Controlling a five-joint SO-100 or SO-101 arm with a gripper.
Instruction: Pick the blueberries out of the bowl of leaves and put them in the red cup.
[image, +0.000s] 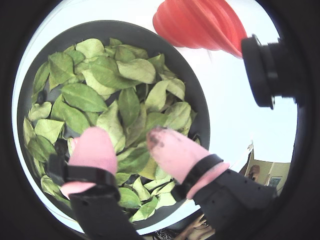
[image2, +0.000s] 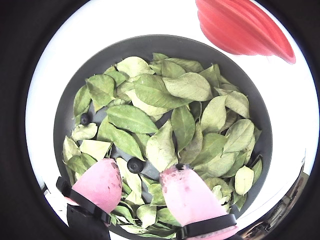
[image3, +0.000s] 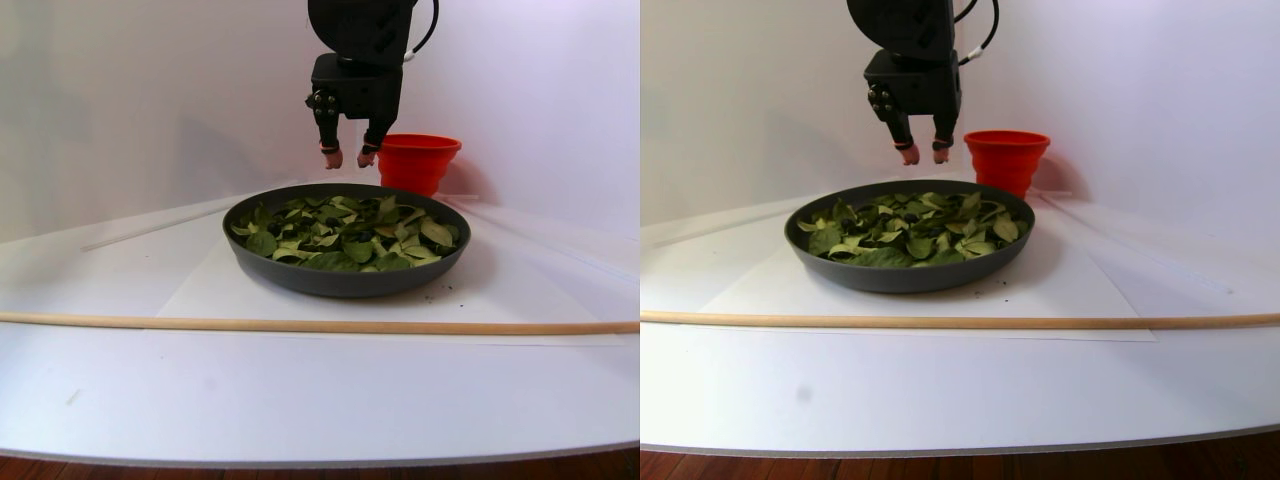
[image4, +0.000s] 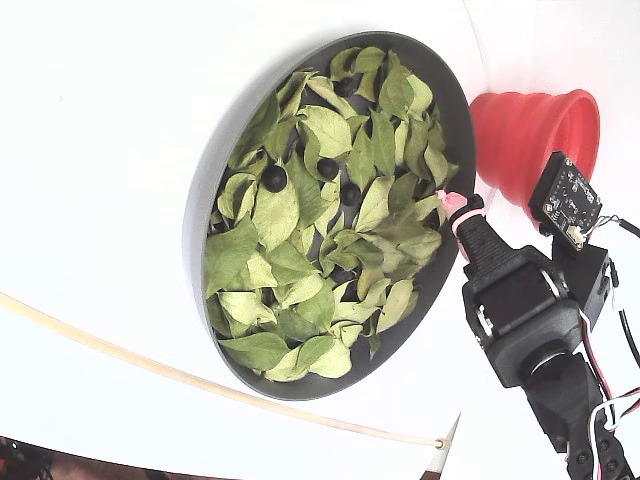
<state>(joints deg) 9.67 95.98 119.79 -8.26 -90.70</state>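
The dark grey bowl (image2: 150, 45) (image4: 228, 130) is full of loose green leaves (image2: 131, 118) (image: 82, 96). One of the blueberries (image2: 134, 165) lies bare among them just ahead of my fingertips, and another (image2: 85, 118) sits near the left wall. The fixed view shows several berries (image4: 274, 178) scattered among the leaves. My gripper (image2: 140, 170) (image: 126, 135) (image3: 346, 158) hangs open above the leaves on the cup's side of the bowl, its pink pads (image: 92, 147) holding nothing. The red cup (image3: 418, 160) (image4: 530, 135) (image2: 245, 25) stands upright just beyond the bowl's rim.
A thin wooden stick (image3: 300, 323) (image4: 150, 365) lies across the white table in front of the bowl. The bowl rests on a white sheet (image3: 200, 290). A small black camera (image: 265, 70) (image4: 570, 200) juts from the arm close to the cup. A white wall stands behind.
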